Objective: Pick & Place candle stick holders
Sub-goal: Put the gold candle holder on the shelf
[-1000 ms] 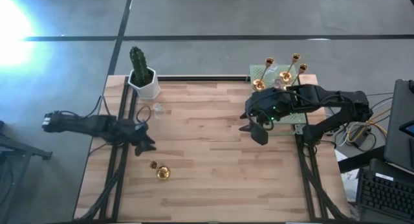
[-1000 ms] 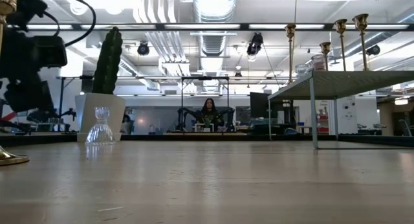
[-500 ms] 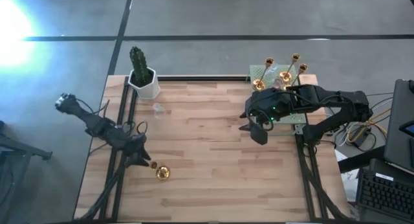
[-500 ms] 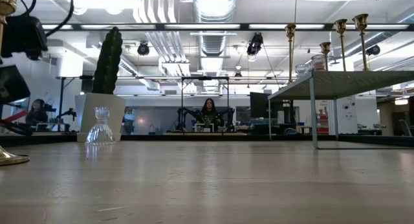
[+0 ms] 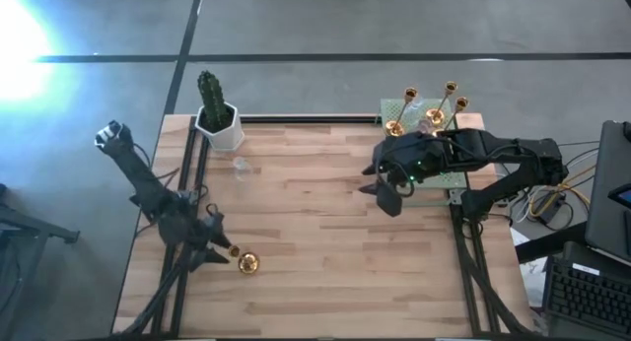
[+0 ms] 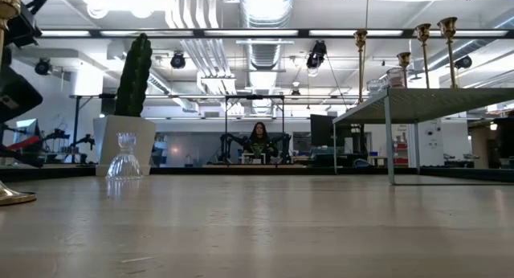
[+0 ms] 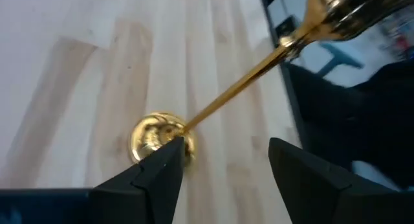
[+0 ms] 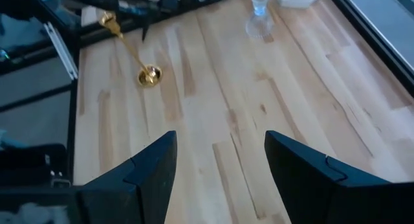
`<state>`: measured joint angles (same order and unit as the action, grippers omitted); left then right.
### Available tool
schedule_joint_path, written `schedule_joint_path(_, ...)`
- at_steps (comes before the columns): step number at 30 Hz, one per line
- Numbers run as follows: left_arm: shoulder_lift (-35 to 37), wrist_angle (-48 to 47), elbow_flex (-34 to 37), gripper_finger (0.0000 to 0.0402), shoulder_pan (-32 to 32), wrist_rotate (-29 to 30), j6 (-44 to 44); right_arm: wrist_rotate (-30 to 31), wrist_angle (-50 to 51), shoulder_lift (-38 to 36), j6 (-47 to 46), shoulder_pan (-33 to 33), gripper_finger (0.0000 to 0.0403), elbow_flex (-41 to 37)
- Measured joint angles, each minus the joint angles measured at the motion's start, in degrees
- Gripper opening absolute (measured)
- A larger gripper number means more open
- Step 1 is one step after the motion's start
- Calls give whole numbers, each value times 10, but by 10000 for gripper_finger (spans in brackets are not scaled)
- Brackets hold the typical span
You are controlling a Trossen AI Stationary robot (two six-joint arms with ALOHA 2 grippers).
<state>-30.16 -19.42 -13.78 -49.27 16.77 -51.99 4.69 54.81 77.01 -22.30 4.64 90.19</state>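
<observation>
A gold candle stick holder (image 7: 157, 136) stands upright on the table (image 5: 325, 272) near its left edge; the left gripper (image 7: 223, 162) is held over it, fingers wide, seemingly for a grasp. The right gripper (image 8: 220, 160) is parked open-fingered beside the raised rack (image 5: 394, 108) carrying other gold holders (image 5: 426, 106).

Between my left fingers (image 7: 223, 162) the gold holder (image 7: 246, 88) runs out of frame, its cup blurred and clipped. My left finger (image 7: 152, 175) covers part of its base. Low down, only parts of its cup, stem and base show.

Glossy, seemingly brass candle stick holder (image 7: 157, 134)
</observation>
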Motion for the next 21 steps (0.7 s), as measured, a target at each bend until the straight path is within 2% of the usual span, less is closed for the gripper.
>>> schedule_joint_path(5,-57,62,0,229,-22,68,68,0,-34,0,-2,0,226,0)
schedule_joint_path(9,-105,107,1,229,-23,94,113,0,-53,0,-3,0,226,0)
schedule_joint_path(19,-174,159,1,229,-22,191,110,10,-57,0,-2,0,224,0)
schedule_joint_path(21,-174,179,1,229,-22,194,115,10,-57,0,2,0,224,0)
